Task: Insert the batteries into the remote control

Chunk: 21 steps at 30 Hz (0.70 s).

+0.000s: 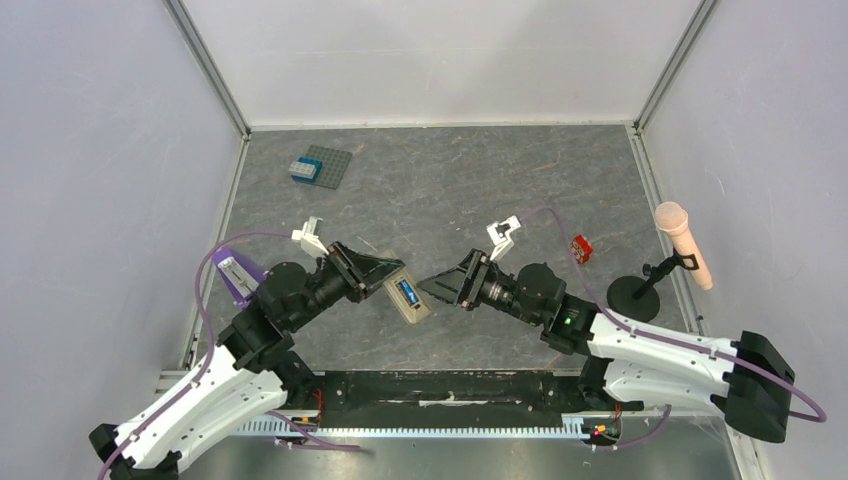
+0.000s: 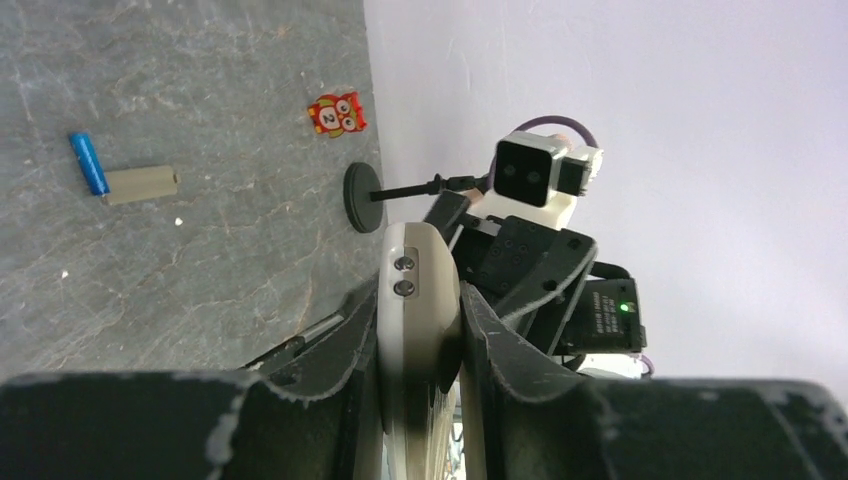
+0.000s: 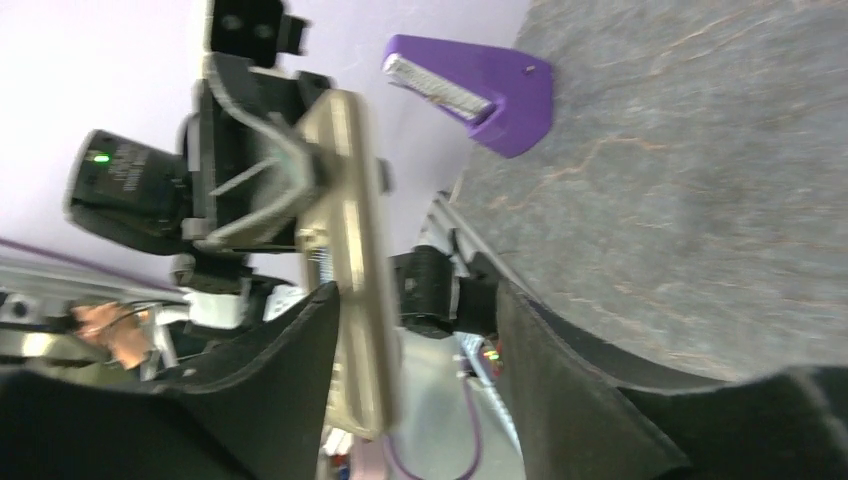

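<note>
Overhead, the left pincer [image 1: 381, 272] is pinching the remote [image 1: 409, 299] by one end, back side up and clear of the worktop [image 1: 470, 190]. A blue battery [image 1: 405, 293] sits in its recess. The right pincer [image 1: 437, 288] points at the remote's free end from just beside it; whether they touch I cannot tell. A red piece [image 1: 581, 249] lies behind the right pincer, near its wrist, and a microphone [image 1: 683, 243] on a stand is farther out that way. A purple block [image 1: 237, 277] sits behind the left pincer, and a blue brick [image 1: 303, 169] on a grey plate [image 1: 331, 166] lies well beyond it.

From the left wrist, the remote [image 2: 416, 270] stands edge-on, clamped between both fingers [image 2: 350, 340]. Well ahead of the pincer [image 2: 420, 335] and off to its side, a loose battery [image 2: 88, 163] lies on the worktop [image 2: 200, 260] touching a tan cover [image 2: 141, 184]. The red piece [image 2: 336, 114] is farther on.

From the right wrist, the right pincer [image 3: 415, 295] is spread wide. The remote [image 3: 352, 250] hangs edge-on in the gap, close against one finger [image 3: 290, 370] and apart from the other. The left pincer [image 3: 245, 175] grips its far end. The purple block [image 3: 495, 90] sits beyond.
</note>
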Motion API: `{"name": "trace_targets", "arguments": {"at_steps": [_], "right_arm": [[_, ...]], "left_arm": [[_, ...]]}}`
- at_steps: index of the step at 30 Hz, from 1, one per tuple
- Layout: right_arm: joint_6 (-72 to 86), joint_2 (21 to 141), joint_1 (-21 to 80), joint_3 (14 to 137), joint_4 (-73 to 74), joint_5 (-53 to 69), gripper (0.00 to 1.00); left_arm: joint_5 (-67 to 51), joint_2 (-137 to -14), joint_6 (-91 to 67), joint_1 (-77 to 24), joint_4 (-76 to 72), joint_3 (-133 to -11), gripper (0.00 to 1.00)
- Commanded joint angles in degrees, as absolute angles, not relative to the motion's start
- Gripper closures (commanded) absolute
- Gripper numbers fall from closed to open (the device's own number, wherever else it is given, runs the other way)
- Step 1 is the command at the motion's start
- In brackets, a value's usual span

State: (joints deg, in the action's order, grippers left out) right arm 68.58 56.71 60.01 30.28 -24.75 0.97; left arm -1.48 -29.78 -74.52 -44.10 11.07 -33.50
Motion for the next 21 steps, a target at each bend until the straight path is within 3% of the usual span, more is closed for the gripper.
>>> {"name": "trace_targets", "arguments": {"at_steps": [1,2,5,14,21], "right_arm": [[63.43,52.92,59.41,30.36,-17.55,-2.94,0.33],[62.48,51.92,59.44,30.05,-18.98,-2.48,0.27],[58.83,49.94,59.37,29.25,-23.79,-0.19,0.21],[38.78,53.19,59.37,38.31,-15.81,16.03,0.2],[35.38,56.01,59.55,40.57,-13.94,20.2,0.2]], "left_arm": [[-0.5,-26.69,-64.96,-43.59,7.47,-38.42,0.98],[-1.28,-26.39,-62.39,-43.59,7.03,-38.1,0.98],[-4.53,-26.16,-56.69,-43.59,6.78,-37.79,0.98],[-15.3,-27.6,-43.91,-43.59,6.47,-40.02,0.98],[-18.9,-29.49,-42.63,-43.6,5.09,-40.71,0.98]]}}
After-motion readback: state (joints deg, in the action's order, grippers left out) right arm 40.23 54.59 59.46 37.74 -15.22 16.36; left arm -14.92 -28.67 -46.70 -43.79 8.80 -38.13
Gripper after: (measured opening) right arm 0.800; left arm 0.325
